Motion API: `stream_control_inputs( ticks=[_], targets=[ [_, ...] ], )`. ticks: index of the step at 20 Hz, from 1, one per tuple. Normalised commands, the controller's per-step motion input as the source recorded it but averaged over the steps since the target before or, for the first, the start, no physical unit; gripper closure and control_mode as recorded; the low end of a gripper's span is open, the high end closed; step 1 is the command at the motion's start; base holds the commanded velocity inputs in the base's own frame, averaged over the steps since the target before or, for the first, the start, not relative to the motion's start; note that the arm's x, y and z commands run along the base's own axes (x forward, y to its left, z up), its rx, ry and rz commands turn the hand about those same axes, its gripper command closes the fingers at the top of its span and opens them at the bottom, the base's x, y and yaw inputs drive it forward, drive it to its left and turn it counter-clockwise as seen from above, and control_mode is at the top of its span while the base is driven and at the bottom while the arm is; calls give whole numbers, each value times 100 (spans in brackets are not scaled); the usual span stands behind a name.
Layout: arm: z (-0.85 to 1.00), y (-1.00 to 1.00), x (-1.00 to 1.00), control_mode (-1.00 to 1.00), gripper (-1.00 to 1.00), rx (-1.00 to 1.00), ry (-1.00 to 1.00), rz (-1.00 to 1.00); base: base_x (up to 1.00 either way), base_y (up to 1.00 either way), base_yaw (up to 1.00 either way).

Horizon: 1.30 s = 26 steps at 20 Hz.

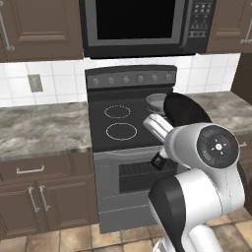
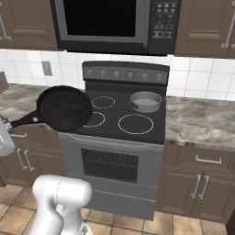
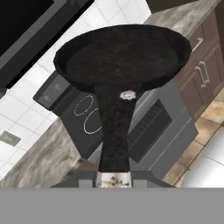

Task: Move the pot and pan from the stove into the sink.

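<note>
Gripping the end of the pan's handle, the gripper (image 3: 113, 178) sits at the bottom centre of the hand view, its jaws closed on the handle. The pan (image 3: 122, 57) stretches away from it, with the black bowl filling the upper middle of that frame and held in the air, clear of the stove (image 3: 144, 131) below it. In the right base view the pan (image 2: 64, 109) hangs at the left of the frame, tilted with its inside facing the camera, over the stove's (image 2: 137, 135) front left corner. In the left base view it (image 1: 184, 110) shows as a dark shape right of centre, just behind the arm. The pot (image 2: 146, 101) stands upright on the back right burner, upper right of the cooktop, well apart from the pan.
</note>
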Motion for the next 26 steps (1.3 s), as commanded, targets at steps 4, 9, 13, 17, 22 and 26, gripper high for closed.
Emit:
stream_control_inputs(
  ticks=[4, 9, 13, 17, 22, 26],
  targets=[
    [0, 0, 0, 100, 100, 0, 0, 0, -3, -15, 22],
    [0, 0, 0, 100, 100, 0, 0, 0, -3, -26, 34],
    [0, 0, 0, 100, 100, 0, 0, 0, -9, -17, 40],
    [0, 0, 0, 100, 100, 0, 0, 0, -9, -17, 40],
    [0, 0, 0, 100, 100, 0, 0, 0, -11, -17, 40],
    [0, 0, 0, 100, 100, 0, 0, 0, -13, -18, 39]
  ],
)
